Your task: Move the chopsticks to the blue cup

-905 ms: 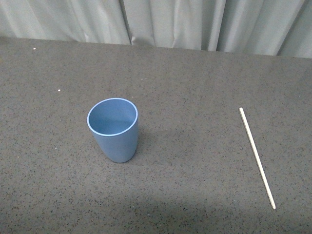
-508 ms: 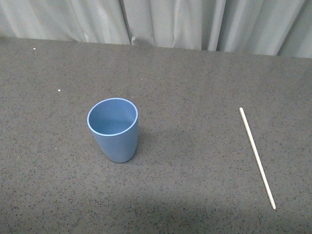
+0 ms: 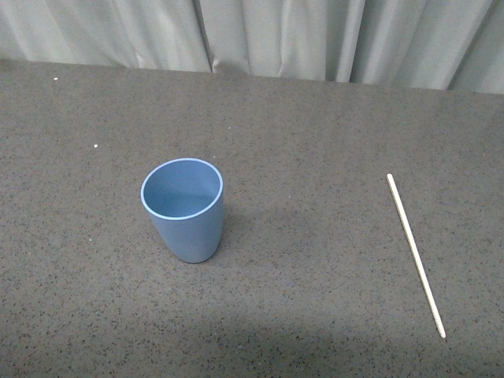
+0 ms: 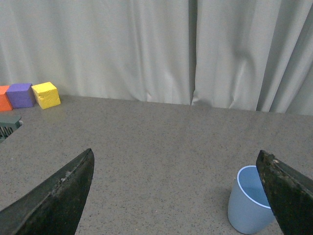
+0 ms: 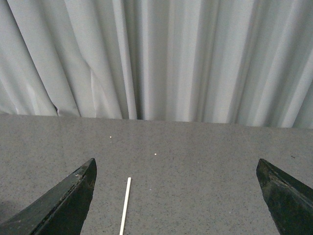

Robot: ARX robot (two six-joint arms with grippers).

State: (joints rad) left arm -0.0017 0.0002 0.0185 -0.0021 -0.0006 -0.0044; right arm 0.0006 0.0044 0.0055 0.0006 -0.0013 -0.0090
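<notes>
The blue cup [image 3: 184, 209] stands upright and empty, left of the middle of the dark speckled table [image 3: 315, 260]. The white chopstick [image 3: 415, 253] lies flat at the right, running from far to near. Neither arm shows in the front view. In the left wrist view my left gripper [image 4: 176, 193] is open and empty, with the cup [image 4: 247, 209] beside one finger [image 4: 288, 188]. In the right wrist view my right gripper [image 5: 176, 196] is open and empty, and the chopstick's far end [image 5: 125, 204] lies between its fingers, nearer one of them.
Grey curtains [image 3: 276, 35] hang behind the table's far edge. In the left wrist view yellow [image 4: 46, 95], purple [image 4: 20, 95] and orange [image 4: 4, 99] blocks sit at the table's far side by the curtain.
</notes>
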